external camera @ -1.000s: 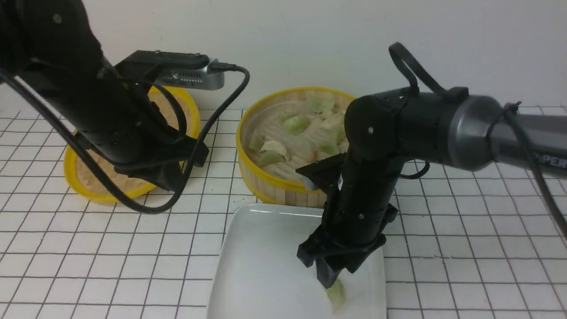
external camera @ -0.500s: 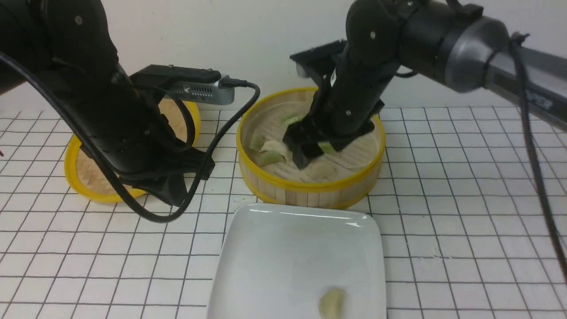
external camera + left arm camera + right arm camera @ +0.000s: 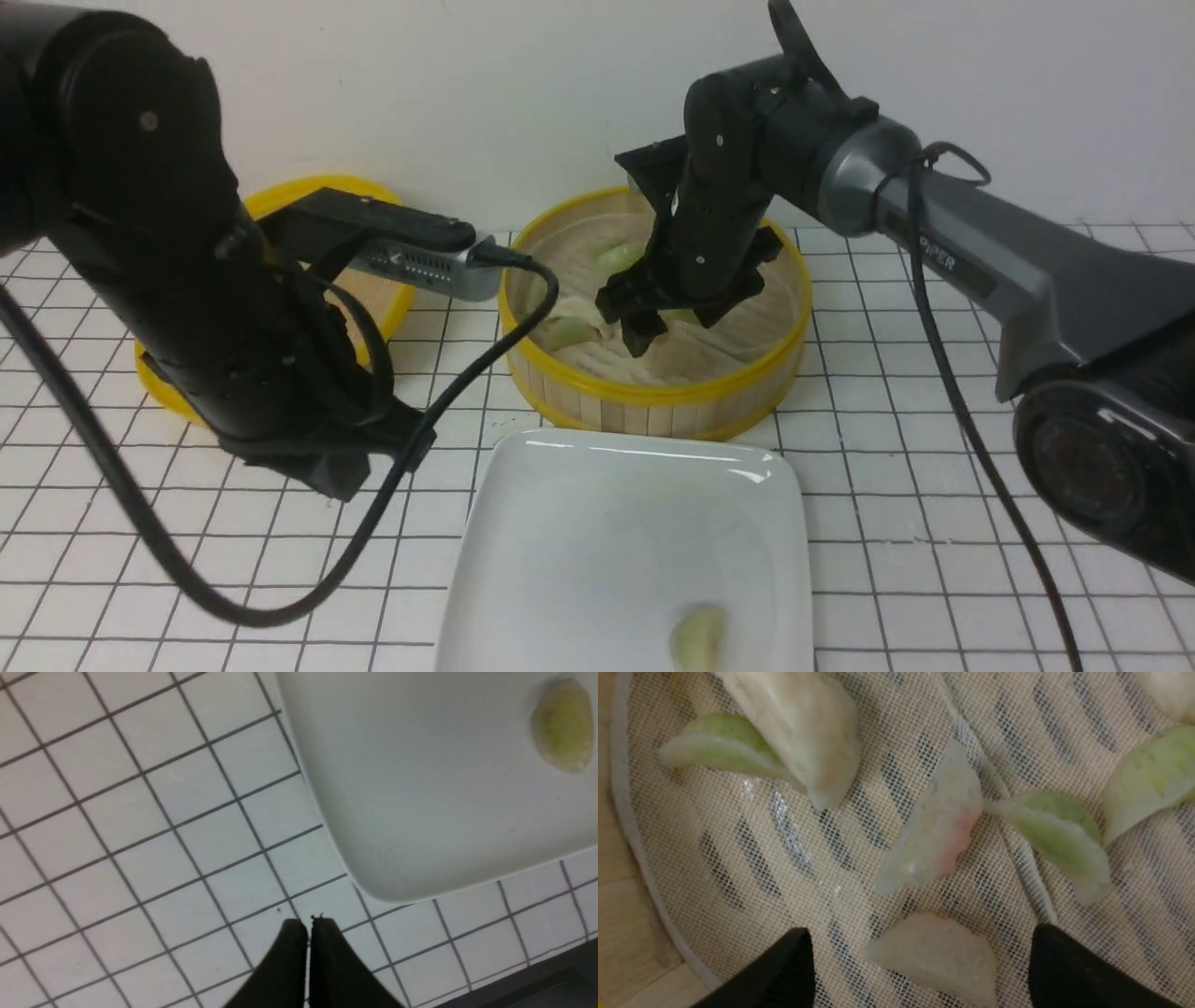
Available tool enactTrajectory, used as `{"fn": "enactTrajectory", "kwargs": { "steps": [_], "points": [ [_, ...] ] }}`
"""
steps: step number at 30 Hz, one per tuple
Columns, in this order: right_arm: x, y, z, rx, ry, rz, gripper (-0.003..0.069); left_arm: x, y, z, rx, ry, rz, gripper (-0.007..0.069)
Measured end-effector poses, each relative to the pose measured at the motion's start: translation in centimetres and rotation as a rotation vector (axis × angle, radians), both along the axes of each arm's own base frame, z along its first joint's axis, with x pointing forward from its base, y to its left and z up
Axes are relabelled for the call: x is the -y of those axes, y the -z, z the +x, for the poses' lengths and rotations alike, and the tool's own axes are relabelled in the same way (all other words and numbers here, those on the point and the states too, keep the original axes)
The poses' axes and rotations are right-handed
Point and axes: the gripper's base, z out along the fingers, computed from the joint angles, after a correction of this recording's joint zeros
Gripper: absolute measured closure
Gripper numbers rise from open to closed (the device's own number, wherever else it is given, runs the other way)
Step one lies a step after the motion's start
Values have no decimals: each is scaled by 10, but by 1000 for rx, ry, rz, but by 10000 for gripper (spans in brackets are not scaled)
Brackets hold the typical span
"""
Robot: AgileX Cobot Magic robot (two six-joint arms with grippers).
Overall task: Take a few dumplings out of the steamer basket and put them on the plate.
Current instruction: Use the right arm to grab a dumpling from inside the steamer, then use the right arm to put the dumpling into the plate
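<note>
Right gripper (image 3: 655, 329) spread wide, low inside round bamboo steamer basket (image 3: 653, 399). Cream-white crescent dumpling (image 3: 931, 952) lies between its fingertips, long axis roughly finger to finger. Left gripper (image 3: 306, 933) pressed together, empty, left of glossy white plate (image 3: 560, 523) holding one pale green dumpling (image 3: 695, 639).

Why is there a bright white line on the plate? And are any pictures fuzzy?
Front view: that line is light bouncing off the glossy far rim of the plate. Left wrist view: the dumpling on the plate looks like a soft blob. Right wrist view: the mesh threads under the dumplings are clear, but the black fingertips near the lens are blurry.
</note>
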Motion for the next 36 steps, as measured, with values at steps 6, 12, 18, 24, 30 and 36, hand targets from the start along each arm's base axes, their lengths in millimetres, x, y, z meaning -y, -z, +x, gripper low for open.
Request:
{"fn": "enactTrajectory", "kwargs": {
  "steps": [6,12,18,24,30,36],
  "points": [
    [1,8,1,-7,3,-23,104,-8,-12,-15,45,-14,-2,631],
    [3,26,4,-23,16,-62,125,-11,-18,-21,70,-17,-12,631],
    [2,25,4,-20,20,-51,316,-11,-18,-21,69,-19,-11,631],
    [8,-12,-9,4,24,-18,330,-11,-18,-21,69,-20,-11,631],
    [23,-67,-67,-56,19,78,330,-11,-18,-21,69,-20,-11,631],
    [4,-29,-116,-233,-76,34,332,-10,-18,-21,62,-21,-25,631]
  ]
}}
